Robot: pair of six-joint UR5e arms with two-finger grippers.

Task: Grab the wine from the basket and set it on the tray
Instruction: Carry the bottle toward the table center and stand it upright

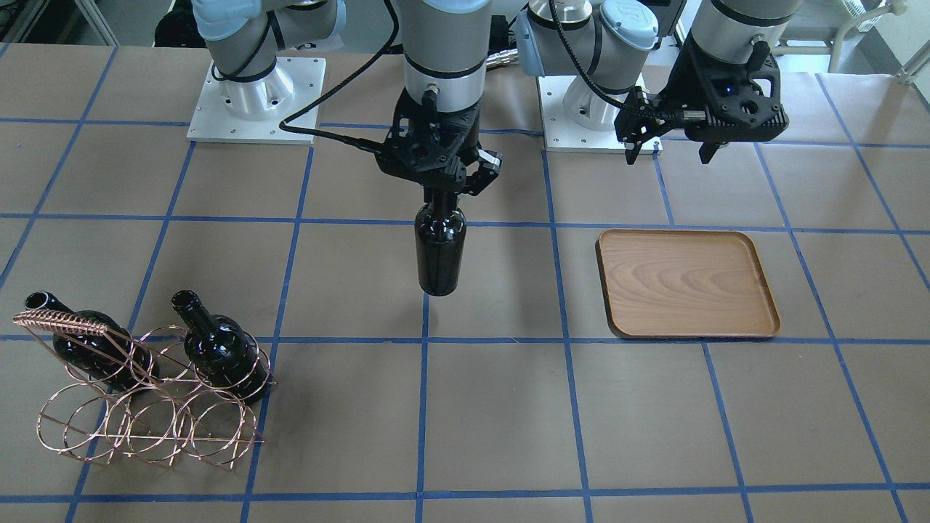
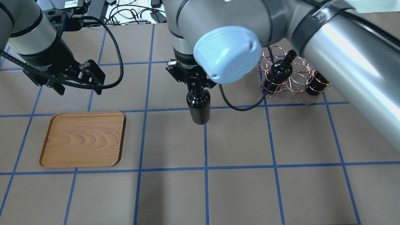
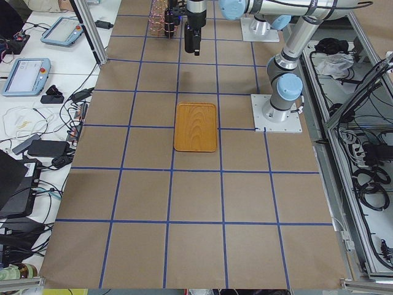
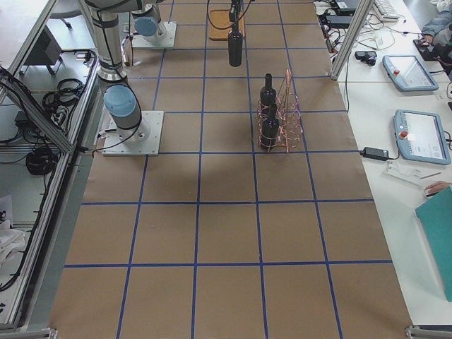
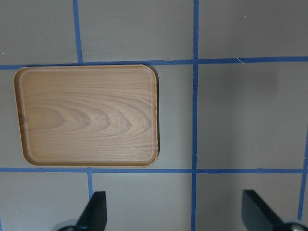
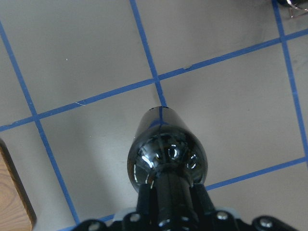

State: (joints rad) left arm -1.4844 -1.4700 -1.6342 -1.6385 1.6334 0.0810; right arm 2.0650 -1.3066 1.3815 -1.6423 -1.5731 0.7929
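My right gripper (image 1: pixel 443 181) is shut on the neck of a black wine bottle (image 1: pixel 439 250), which hangs upright above the middle of the table; it also shows in the overhead view (image 2: pixel 198 106) and the right wrist view (image 6: pixel 166 159). The copper wire basket (image 1: pixel 145 392) stands away from it and holds two more bottles (image 1: pixel 87 341) (image 1: pixel 218 349). The wooden tray (image 1: pixel 686 283) lies bare on the other side. My left gripper (image 2: pixel 78 90) is open and empty, in the air beyond the tray (image 5: pixel 86 115), with its fingers (image 5: pixel 96 211) wide apart.
Brown table paper with a blue tape grid covers the table. Both arm bases (image 1: pixel 254 102) (image 1: pixel 588 109) stand at the robot's edge. The tray's corner shows in the right wrist view (image 6: pixel 12 192). Operator tables with pendants (image 4: pixel 417 70) flank the far side.
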